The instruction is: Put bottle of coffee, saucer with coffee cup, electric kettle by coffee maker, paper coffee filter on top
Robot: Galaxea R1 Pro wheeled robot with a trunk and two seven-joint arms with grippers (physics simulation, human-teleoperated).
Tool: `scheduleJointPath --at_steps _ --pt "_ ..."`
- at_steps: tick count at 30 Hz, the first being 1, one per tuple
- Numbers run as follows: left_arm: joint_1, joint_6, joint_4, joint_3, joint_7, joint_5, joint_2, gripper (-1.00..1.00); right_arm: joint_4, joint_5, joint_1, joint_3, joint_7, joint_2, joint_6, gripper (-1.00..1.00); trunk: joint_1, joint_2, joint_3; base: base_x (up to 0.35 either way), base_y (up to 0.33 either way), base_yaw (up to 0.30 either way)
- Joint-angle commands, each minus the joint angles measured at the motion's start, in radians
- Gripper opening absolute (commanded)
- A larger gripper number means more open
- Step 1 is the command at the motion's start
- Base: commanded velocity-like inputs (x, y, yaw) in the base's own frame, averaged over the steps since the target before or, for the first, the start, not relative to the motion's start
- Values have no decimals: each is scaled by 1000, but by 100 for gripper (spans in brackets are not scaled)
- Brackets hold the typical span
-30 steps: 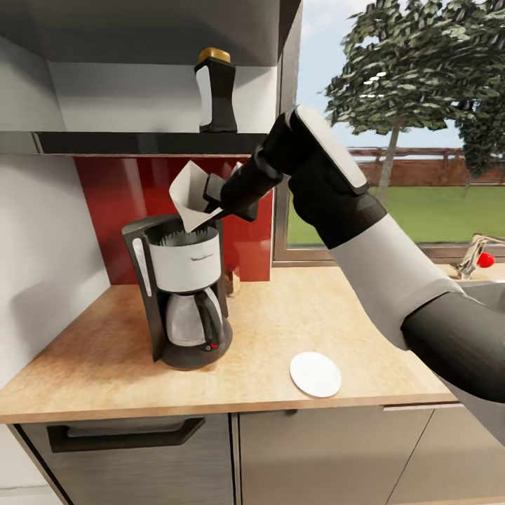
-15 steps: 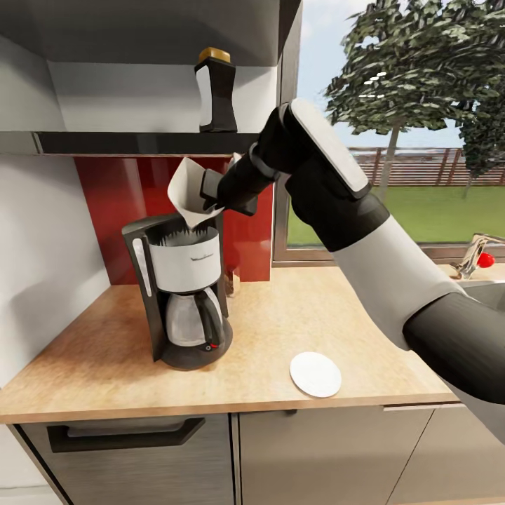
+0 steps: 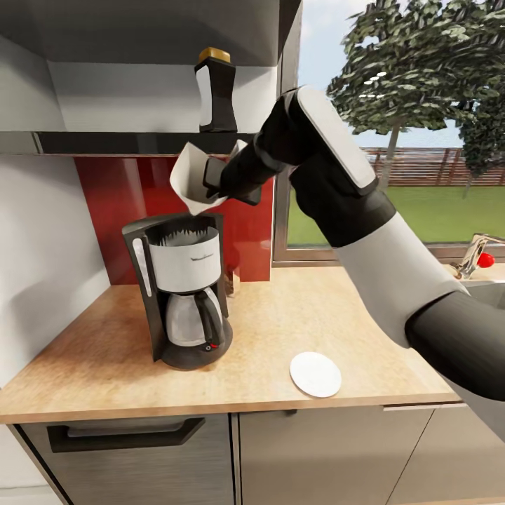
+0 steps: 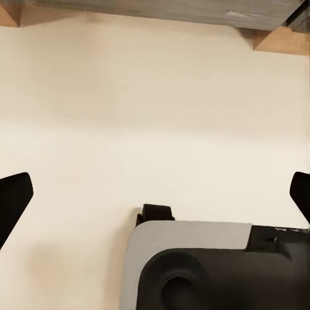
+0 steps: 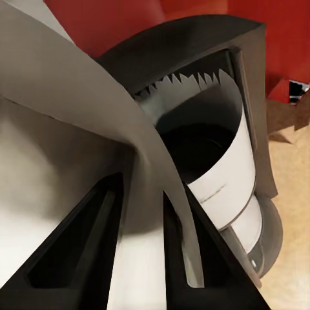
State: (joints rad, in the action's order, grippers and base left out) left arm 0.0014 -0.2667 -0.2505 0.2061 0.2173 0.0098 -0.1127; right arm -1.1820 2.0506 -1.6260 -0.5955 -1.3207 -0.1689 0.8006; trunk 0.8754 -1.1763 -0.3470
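Matt wood-grain kitchen countertop [image 3: 315, 315], glossy kitchen shelf [image 3: 140, 143], thin paper coffee filter [image 3: 186, 174].

Red glossy backsplash [image 3: 112, 210] behind the counter's back edge. Pale grey wall [image 3: 42, 266] at the counter's left end. Grey upper cabinet [image 3: 154, 28] overhead. Window [image 3: 421, 140] past the counter's right back corner: daylight, tree [image 3: 421, 63], lawn [image 3: 435, 214], brown fence [image 3: 421, 165]. Faucet with red knob [image 3: 484, 259] at far right.
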Motion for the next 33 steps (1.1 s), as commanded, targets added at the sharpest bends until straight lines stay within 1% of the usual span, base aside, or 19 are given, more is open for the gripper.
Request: scheduleJointPath --at_steps 1,4,6,7,12,18,26,29,33 --pt "0 1 -3 7 9 1 2 100 6 0 -2 6 -3 0 7 -100 0 -1 -1 0 0 0" --pt "0 1 -6 6 9 1 4 100 23 -11 -2 23 15 0 8 -100 0 -1 -1 0 0 0" --pt "0 1 -7 6 9 1 5 100 34 -15 -3 26 27 0 9 -100 0 -1 -1 0 0 0" --pt "0 1 -7 6 9 1 5 100 64 -16 -3 26 110 0 9 -100 0 -1 -1 0 0 0" --pt "0 1 -8 6 9 1 6 100 69 -19 -3 27 115 0 9 -100 0 -1 -1 0 0 0" --pt "0 1 -9 6 10 0 6 100 110 -18 -3 26 116 -1 9 -100 0 -1 -1 0 0 0" --pt "0 1 -9 6 9 1 6 100 117 -19 -3 25 117 -1 9 -100 0 -1 -1 0 0 0" --pt "0 1 -9 6 9 1 6 100 145 -18 -3 22 117 -1 9 -100 0 -1 -1 0 0 0" --pt "0 1 -10 6 9 1 6 100 156 -18 -3 20 117 -2 9 -100 0 -1 -1 0 44 0"
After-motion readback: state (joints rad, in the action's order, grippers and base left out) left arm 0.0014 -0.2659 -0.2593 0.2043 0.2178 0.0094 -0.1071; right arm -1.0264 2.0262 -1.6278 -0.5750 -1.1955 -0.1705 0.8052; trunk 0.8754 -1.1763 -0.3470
